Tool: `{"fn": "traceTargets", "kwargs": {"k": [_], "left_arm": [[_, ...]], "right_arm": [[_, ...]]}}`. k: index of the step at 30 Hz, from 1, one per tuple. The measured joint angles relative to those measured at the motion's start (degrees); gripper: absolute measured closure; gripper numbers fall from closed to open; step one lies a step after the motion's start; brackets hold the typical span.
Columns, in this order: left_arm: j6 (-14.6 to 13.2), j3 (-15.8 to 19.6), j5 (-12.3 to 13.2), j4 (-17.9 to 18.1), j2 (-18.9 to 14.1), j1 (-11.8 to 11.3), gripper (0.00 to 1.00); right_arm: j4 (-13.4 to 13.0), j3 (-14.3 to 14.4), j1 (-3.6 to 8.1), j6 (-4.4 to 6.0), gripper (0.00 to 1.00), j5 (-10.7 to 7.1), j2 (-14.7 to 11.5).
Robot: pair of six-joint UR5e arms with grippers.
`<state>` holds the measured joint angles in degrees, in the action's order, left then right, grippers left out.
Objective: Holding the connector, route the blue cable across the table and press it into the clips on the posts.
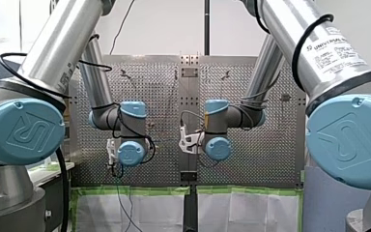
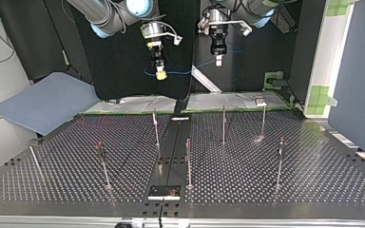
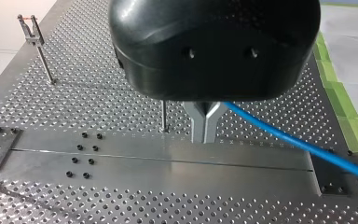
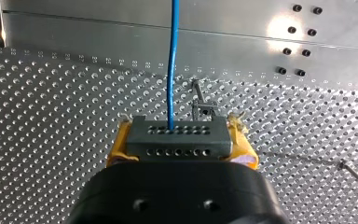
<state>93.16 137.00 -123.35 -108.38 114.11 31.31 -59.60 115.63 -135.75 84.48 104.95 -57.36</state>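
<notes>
My right hand (image 4: 181, 140) pinches the connector (image 4: 177, 145) between its yellow pads, high above the table (image 2: 275, 190); from the connector the blue cable (image 4: 172, 60) runs straight ahead to my left hand (image 3: 204, 136), whose metal fingers (image 3: 197, 122) are pressed together on it, the clip posts (image 2: 156, 126) standing below the connector.

Blue-grey sheet (image 2: 47, 102) at top view's left — green tape (image 2: 319, 97), black backdrop (image 2: 123, 71)
</notes>
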Motion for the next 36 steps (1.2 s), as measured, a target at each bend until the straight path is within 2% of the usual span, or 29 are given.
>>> {"fn": "traceTargets", "kwargs": {"k": [11,15,23,32,36], "left_arm": [[0.0,-0.07,0.07,0.08,0.0,0.0,1.0],[0.0,-0.08,0.09,0.09,0.0,0.0,1.0],[0.0,-0.09,0.09,0.09,0.0,0.0,1.0],[-0.05,-0.03,0.04,0.04,-0.06,0.0,1.0],[-0.51,0.91,-0.93,-0.84,-1.03,0.0,1.0]], "right_arm": [[0.3,0.29,-0.24,-0.19,1.0,0.04,0.31],[1.82,0.63,-1.01,-0.39,1.0,0.07,1.83],[2.95,0.69,-1.22,-0.43,1.0,0.08,4.8],[3.0,0.7,-1.23,-0.44,1.0,0.08,5.08],[3.0,0.7,-1.23,-0.44,1.0,0.08,5.09]]}}
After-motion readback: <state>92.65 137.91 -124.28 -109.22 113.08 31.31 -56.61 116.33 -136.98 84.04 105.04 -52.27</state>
